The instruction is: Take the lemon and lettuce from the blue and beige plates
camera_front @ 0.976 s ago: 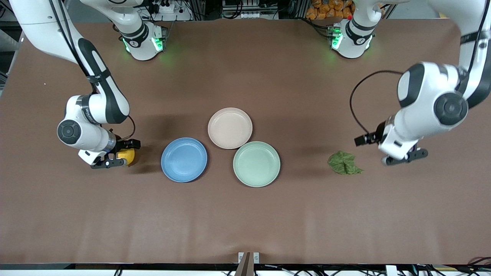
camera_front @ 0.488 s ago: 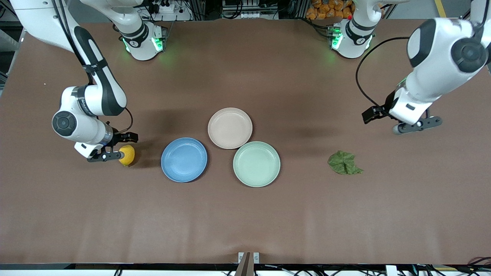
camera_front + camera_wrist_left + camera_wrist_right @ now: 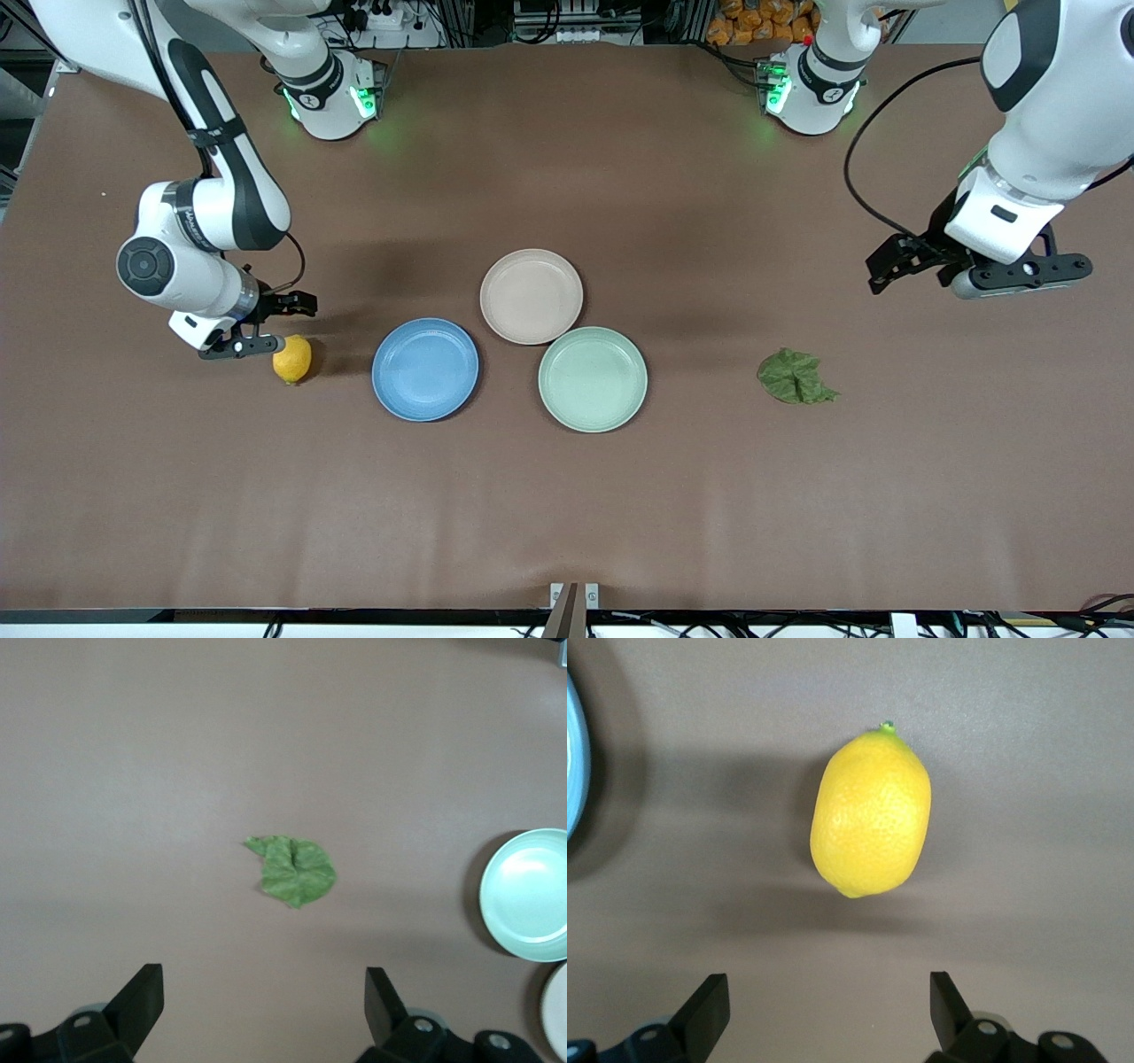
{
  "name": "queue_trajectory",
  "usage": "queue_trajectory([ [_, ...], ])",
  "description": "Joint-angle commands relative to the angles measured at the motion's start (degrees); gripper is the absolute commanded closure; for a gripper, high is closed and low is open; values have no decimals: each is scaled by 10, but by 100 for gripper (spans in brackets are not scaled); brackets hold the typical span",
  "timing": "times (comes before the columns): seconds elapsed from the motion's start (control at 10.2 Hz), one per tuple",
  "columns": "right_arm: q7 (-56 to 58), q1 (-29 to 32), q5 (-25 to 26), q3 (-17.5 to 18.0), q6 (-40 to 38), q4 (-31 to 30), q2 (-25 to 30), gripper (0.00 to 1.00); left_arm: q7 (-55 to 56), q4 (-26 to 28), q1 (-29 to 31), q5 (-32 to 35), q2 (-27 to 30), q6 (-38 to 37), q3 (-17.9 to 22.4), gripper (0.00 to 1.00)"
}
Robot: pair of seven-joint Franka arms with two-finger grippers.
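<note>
Lifted clear since a second ago: right gripper [image 3: 257, 325] now off the lemon [image 3: 292, 359], up just above it; left gripper [image 3: 979, 270] risen too, over bare table at the left arm's end.

Front view: lemon lying on the brown table [image 3: 567, 514], beside the blue plate [image 3: 425, 369] yet apart from it. Lettuce [image 3: 796, 377] flat on the table toward the left arm's end, well apart from the mint-green plate [image 3: 593, 379]. Beige plate [image 3: 532, 296] bare, farther from the camera than the blue one.

Left wrist view: fingers [image 3: 142, 1001] spread wide, holding nothing, lettuce [image 3: 292, 871] below.

Right wrist view: fingers [image 3: 709, 1008] wide apart, empty, lemon [image 3: 871, 814] untouched on the table.
</note>
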State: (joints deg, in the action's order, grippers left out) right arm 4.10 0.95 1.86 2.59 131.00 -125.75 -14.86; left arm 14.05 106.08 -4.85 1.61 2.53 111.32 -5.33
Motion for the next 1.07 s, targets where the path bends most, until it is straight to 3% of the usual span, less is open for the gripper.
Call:
queue_trajectory([
  [0.0,-8,0,1,0,3,-27,39,0,-60,-63,-2,30,-8,-76,-6,0],
  [0.29,-8,2,1,0,-20,-27,69,0,-54,-175,-1,-20,-25,-190,-6,0],
  [0.98,-7,3,1,0,-103,-21,132,0,-39,-181,0,-33,-10,-218,-25,0],
])
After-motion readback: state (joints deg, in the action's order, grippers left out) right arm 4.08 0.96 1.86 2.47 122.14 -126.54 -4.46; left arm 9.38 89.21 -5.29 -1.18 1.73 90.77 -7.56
